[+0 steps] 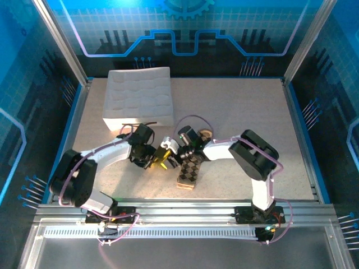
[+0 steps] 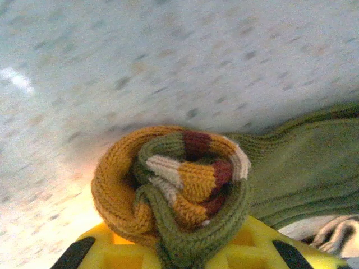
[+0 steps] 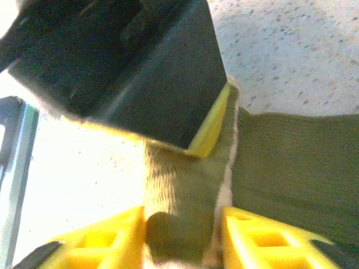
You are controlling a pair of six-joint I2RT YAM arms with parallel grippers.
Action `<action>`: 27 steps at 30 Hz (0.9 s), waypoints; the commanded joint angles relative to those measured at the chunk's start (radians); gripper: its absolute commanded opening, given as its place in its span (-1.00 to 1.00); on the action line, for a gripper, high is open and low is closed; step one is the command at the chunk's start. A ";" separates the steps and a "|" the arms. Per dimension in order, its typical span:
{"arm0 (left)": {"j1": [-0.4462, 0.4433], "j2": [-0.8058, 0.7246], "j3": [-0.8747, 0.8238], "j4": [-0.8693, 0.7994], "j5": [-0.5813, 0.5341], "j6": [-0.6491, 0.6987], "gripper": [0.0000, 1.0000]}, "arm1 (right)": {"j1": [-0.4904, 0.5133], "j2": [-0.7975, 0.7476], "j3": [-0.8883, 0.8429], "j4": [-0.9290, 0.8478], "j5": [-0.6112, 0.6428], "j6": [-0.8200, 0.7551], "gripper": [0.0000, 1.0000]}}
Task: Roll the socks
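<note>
Left wrist view: left gripper (image 2: 179, 255) pinches the rolled green sock (image 2: 185, 185), its flat part running toward the spread right gripper (image 3: 182, 238).

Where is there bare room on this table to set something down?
Bare table lies right of the white quilted tray, out to the right rail. Crowded at centre: the left end effector and right end effector meet over the socks.

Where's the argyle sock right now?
Top external view: the argyle sock lies flat at the centre front of the table, one end toward the near edge, nearer and to the right of the white quilted tray.
</note>
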 commanded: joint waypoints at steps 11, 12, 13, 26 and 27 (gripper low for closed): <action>-0.065 0.096 0.029 -0.270 -0.023 -0.087 -1.00 | 0.305 -0.170 -0.178 0.168 0.699 -0.352 0.21; -0.064 0.107 0.037 -0.272 -0.019 -0.081 -1.00 | 0.313 -0.154 -0.164 0.164 0.719 -0.359 0.21; -0.064 0.116 0.043 -0.272 -0.016 -0.078 -1.00 | 0.316 -0.140 -0.150 0.152 0.722 -0.364 0.20; -0.062 0.112 0.059 -0.254 -0.008 -0.071 -0.98 | 0.333 -0.033 -0.066 0.052 0.765 -0.329 -0.64; -0.059 0.098 0.060 -0.257 -0.012 -0.074 -0.92 | 0.332 -0.033 -0.070 0.045 0.763 -0.316 -0.77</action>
